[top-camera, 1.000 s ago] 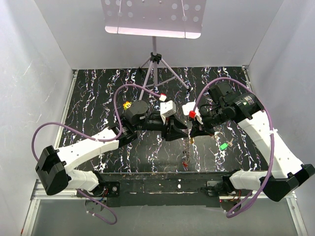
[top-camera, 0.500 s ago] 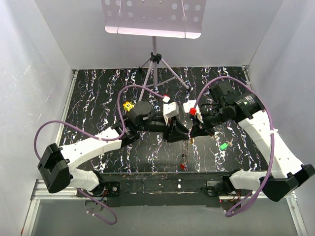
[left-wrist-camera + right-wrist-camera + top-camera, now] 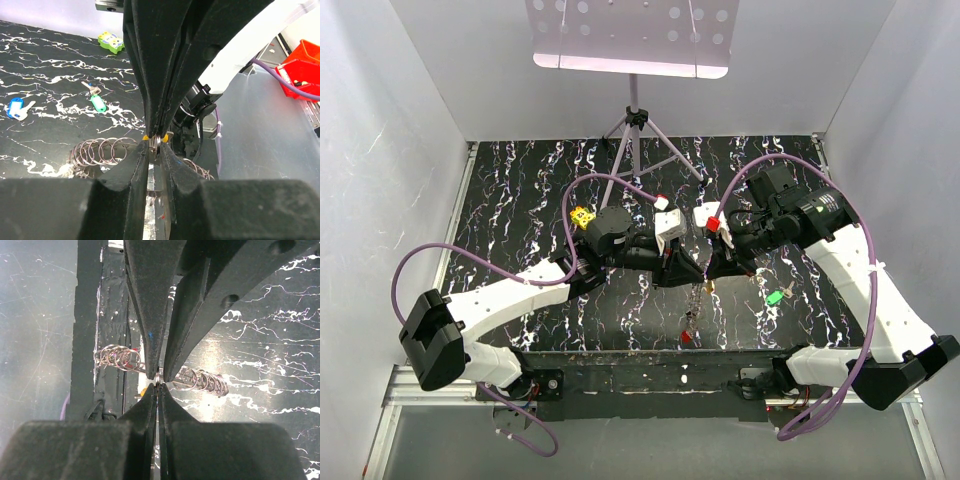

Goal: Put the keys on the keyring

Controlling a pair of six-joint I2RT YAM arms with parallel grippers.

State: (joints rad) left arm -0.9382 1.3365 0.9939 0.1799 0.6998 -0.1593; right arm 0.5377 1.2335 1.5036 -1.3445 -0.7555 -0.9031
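Right gripper (image 3: 157, 385): its fingers are pressing together, clamping one thin wire loop of the keyring (image 3: 102, 150).
Left gripper (image 3: 155, 146): its fingers are sitting nearly together, closing on the same loop from the opposite side, tip to tip with the right one.
Keyring place: it is hanging from the right gripper over the table (image 3: 520, 200), with its chain of loops drooping to both sides of the pinch.
Keyring axis: in the top view it is running from the pinch toward the arm bases. A red speck is showing at that near end, too small to name.
Orange at the pinch: a sliver is showing beside the loop, and I cannot tell whether it is a key head.
Green key (image 3: 775, 297): it is lying on the table on the right-arm side of the keyring, well apart. Its head is facing the keyring and its silvery blade is pointing away from it.
Blue key (image 3: 15, 107): it is lying farther from the keyring than the green one.
Nearer arm: the right, judging by the top view.
Coming move: probably one gripper is going to have to let go and reach sideways for a key while the other is holding the loop.
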